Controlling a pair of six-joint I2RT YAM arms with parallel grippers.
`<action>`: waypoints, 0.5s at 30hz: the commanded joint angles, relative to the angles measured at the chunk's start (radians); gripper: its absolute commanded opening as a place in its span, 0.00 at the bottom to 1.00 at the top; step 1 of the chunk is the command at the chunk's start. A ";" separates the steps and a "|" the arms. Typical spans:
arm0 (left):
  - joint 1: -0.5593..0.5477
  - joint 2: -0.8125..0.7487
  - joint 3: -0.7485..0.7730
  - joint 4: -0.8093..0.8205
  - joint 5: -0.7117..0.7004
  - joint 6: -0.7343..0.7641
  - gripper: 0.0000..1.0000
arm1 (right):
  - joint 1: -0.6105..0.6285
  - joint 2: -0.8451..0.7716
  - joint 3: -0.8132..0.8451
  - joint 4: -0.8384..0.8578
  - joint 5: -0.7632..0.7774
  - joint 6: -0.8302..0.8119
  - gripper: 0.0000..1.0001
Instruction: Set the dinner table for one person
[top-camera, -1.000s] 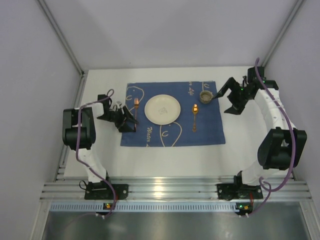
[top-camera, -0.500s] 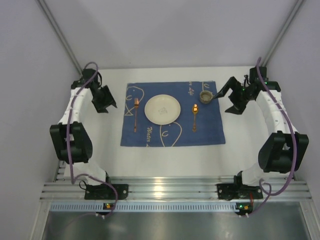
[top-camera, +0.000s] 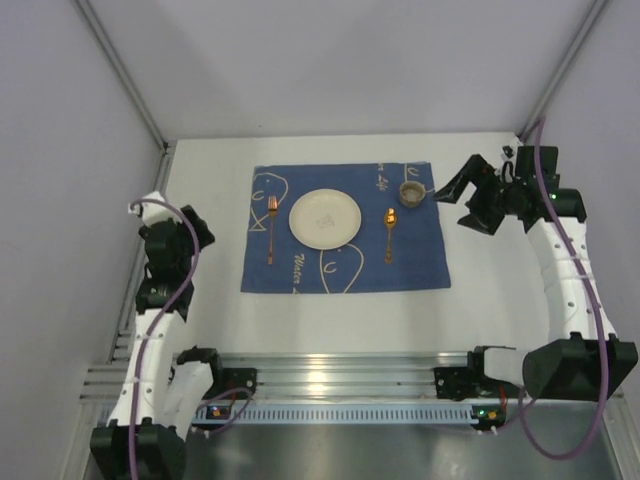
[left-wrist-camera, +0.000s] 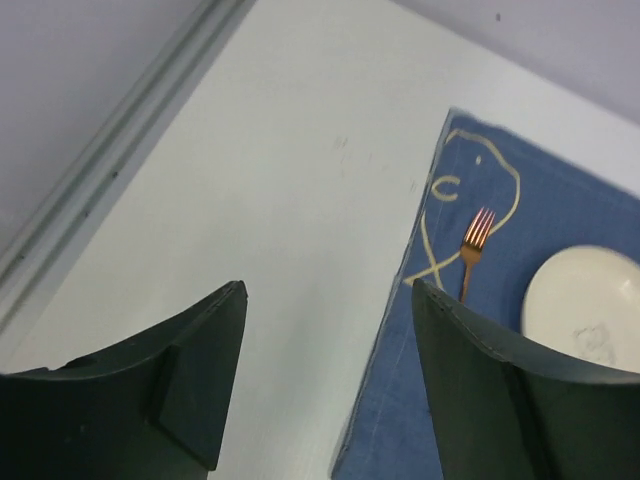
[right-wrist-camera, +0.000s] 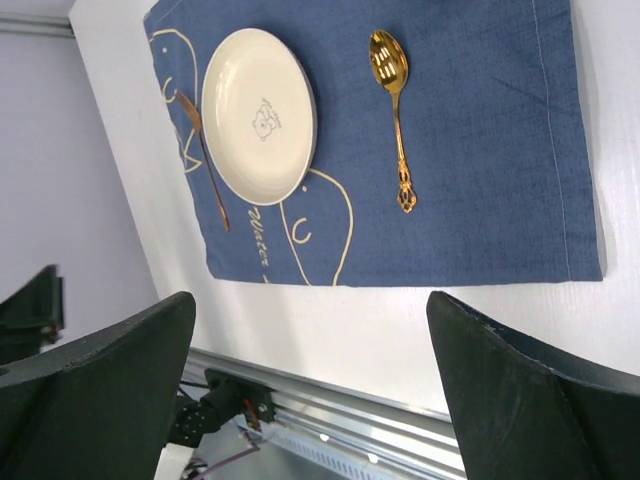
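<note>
The white dinner table (top-camera: 215, 310) carries a blue fish-patterned mat (top-camera: 415, 250). On the mat lie a cream plate (top-camera: 325, 217), a gold fork (top-camera: 270, 228) left of it, a gold spoon (top-camera: 389, 235) right of it and a small brown cup (top-camera: 411, 192) at the far right. My left gripper (top-camera: 188, 234) is open and empty, left of the mat. In the left wrist view the gripper (left-wrist-camera: 328, 290) looks past the mat edge (left-wrist-camera: 400, 380) at the fork (left-wrist-camera: 470, 250). My right gripper (top-camera: 447, 191) is open and empty, just right of the cup. In the right wrist view the gripper (right-wrist-camera: 310, 305) looks across at plate (right-wrist-camera: 260, 115) and spoon (right-wrist-camera: 393, 110).
Silver aluminium rails (top-camera: 340, 375) edge the table's near side and show in the right wrist view (right-wrist-camera: 330, 410). Grey walls close in the left, far and right sides. A rail (left-wrist-camera: 120, 140) runs along the table's left edge.
My left arm has drawn back from the fork's side, first to the far left and then toward the near left. My right gripper has shifted slightly right beside the cup.
</note>
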 joint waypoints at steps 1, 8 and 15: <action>-0.006 -0.108 -0.293 0.378 0.160 0.125 0.72 | 0.020 -0.076 -0.059 0.012 0.031 -0.034 1.00; -0.008 -0.135 -0.662 0.701 0.056 0.083 0.99 | 0.024 -0.179 -0.166 0.041 -0.026 -0.097 1.00; -0.009 0.302 -0.634 1.062 0.064 0.185 0.98 | 0.038 -0.274 -0.174 0.036 0.023 -0.161 1.00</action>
